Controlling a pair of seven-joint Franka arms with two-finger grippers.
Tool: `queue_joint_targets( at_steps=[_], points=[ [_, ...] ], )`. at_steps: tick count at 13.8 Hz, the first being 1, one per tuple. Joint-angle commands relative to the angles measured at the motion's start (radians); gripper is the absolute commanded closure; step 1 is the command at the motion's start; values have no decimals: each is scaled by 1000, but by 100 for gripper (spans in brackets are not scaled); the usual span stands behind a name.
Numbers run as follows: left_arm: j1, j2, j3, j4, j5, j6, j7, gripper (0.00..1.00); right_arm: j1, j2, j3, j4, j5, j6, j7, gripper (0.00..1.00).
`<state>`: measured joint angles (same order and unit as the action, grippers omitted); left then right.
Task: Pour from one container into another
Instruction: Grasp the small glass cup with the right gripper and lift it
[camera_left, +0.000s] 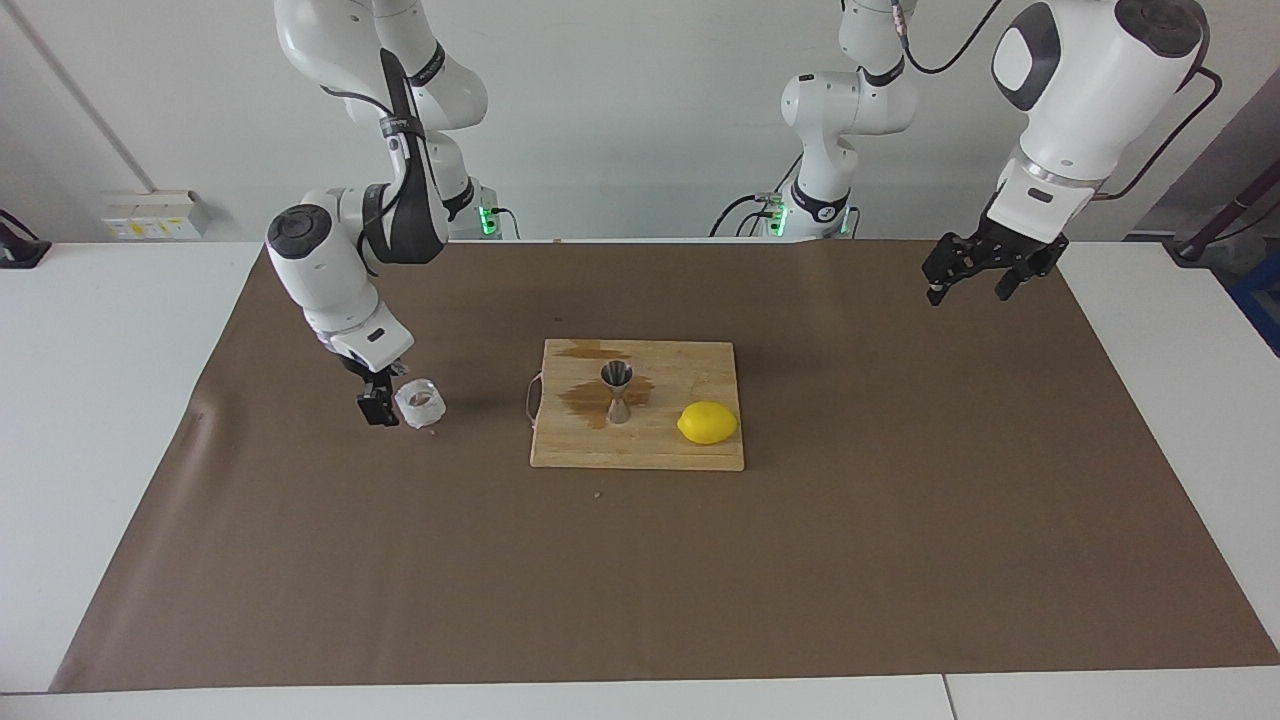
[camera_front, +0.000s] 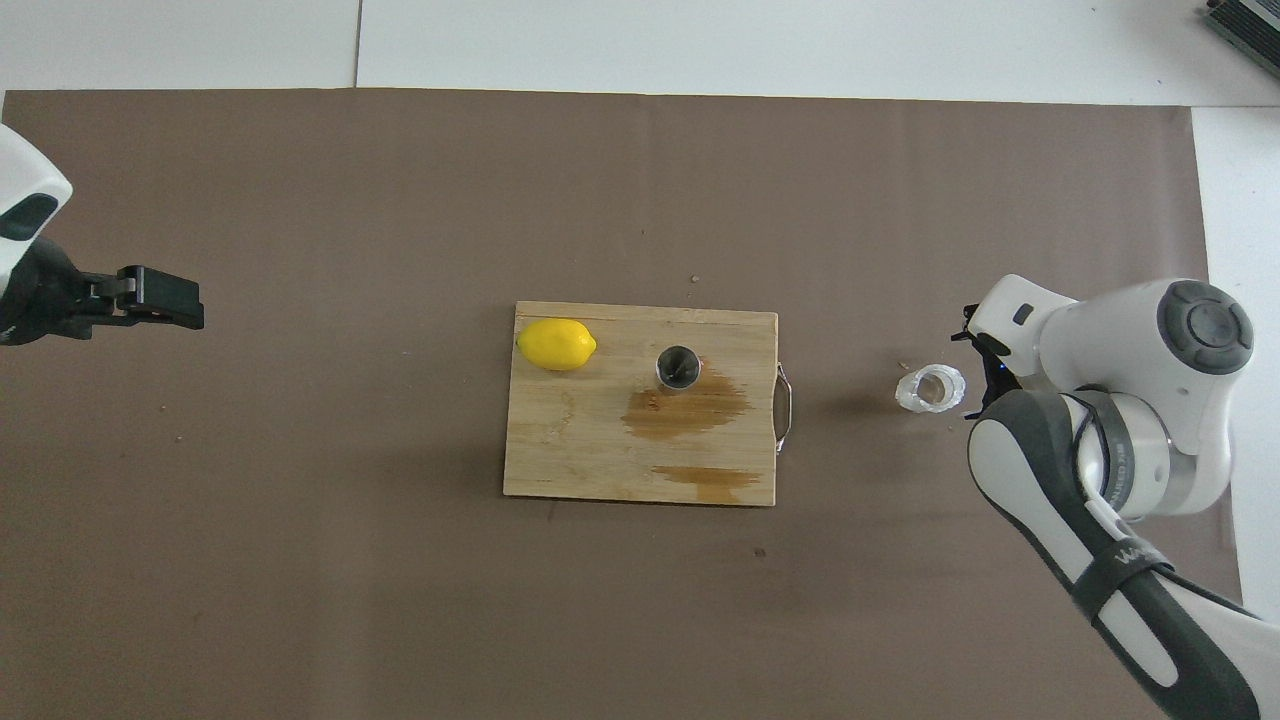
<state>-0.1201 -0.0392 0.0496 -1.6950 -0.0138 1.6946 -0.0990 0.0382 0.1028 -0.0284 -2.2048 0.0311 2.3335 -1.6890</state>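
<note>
The small clear faceted glass cup (camera_left: 420, 403) (camera_front: 930, 388) stands on the brown paper, toward the right arm's end of the table. My right gripper (camera_left: 379, 408) is low at the cup's side, open, with the cup just outside its fingers. The silver hourglass jigger (camera_left: 617, 390) (camera_front: 678, 367) stands upright on the wooden cutting board (camera_left: 640, 450). My left gripper (camera_left: 968, 290) (camera_front: 160, 300) hangs open and empty, high over the paper at the left arm's end.
A yellow lemon (camera_left: 707, 422) lies on the board beside the jigger, toward the left arm's end. Brown wet stains (camera_front: 688, 412) mark the board around the jigger. A metal handle (camera_front: 786, 405) sticks out of the board's edge toward the cup. Brown paper (camera_left: 640, 600) covers the table.
</note>
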Motion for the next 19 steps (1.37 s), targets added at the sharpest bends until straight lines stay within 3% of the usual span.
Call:
queue_joint_targets(
  at_steps=[1, 4, 10, 13, 14, 15, 19],
  points=[
    [28, -18, -8, 8, 8, -27, 7, 0, -26, 6, 10, -36, 77, 53, -96, 0],
    [31, -13, -10, 15, -11, -38, -4, 0, -14, 38, 10, -44, 154, 96, -132, 0],
    [43, -21, -25, 9, -23, -53, -1, 0, -11, 35, 10, -81, 185, 135, -146, 0],
    [42, -28, -27, -5, -23, -68, 1, 0, -11, 34, 10, -81, 216, 135, -146, 28],
    [39, -33, -27, -8, -23, -82, -1, 0, -11, 34, 10, -79, 216, 135, -146, 48],
    [33, -33, -27, -6, -23, -81, -2, 0, -12, 34, 10, -79, 217, 135, -146, 97],
    [45, -34, -25, -8, -23, -82, -1, 0, -9, 8, 12, -69, 219, 135, -140, 100]
  ],
)
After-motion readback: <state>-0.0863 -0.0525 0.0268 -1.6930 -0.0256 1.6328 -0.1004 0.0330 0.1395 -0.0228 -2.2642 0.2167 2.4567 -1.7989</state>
